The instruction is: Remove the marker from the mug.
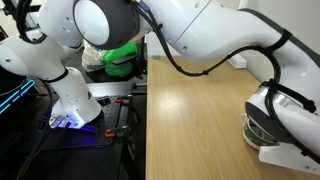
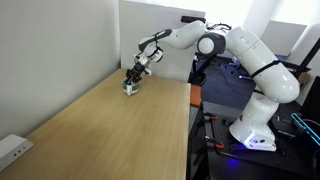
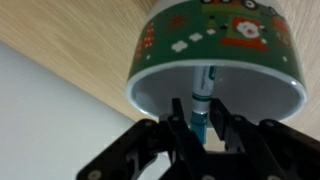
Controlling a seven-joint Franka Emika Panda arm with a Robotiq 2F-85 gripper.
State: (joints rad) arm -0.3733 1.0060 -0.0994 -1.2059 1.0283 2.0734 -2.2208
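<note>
Wrist view: marker [image 3: 203, 98] upright in mug [image 3: 215, 42]

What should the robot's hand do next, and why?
Probably squeeze shut on the marker. In the wrist view the gripper has a finger on each side of it, very close, and the marker stands in the green Christmas mug. Whether they pinch it yet is unclear, so a firm grip should come before pulling.

- You work over a pale wooden table [image 2: 110, 120], its grain running lengthwise;
- a plain white wall [image 2: 55, 50] runs along one long side of it;
- a small white box [image 2: 12, 150] sits at the table's corner, beside that wall.
</note>
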